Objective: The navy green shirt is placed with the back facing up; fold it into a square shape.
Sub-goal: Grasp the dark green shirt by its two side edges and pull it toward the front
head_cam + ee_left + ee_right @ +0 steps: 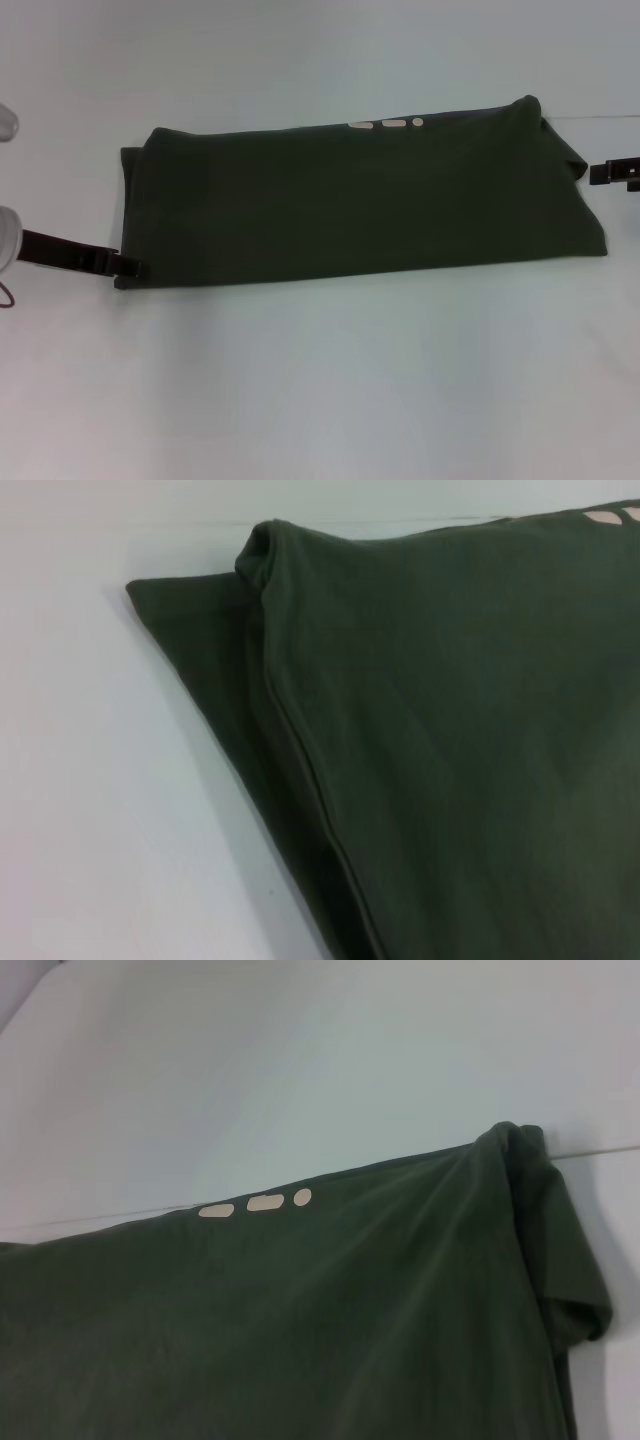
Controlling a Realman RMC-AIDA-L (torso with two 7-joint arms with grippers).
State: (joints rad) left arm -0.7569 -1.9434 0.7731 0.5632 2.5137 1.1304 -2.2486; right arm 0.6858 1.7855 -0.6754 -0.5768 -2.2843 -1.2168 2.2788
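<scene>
The pale, smooth table top point(320, 400) lies bare and wide in front of me and beyond the far edge of the large dark olive-green cotton shirt point(350, 200). My left gripper point(128, 266) sits at the shirt's near left corner; my right gripper point(612, 172) is just beside its right edge.

Head cam looks down from above, taking in the whole shirt point(360, 205) on the tabletop point(320, 380). Wrist cams sit low and close at opposite ends. All three catch the cream marks point(255, 1203).
</scene>
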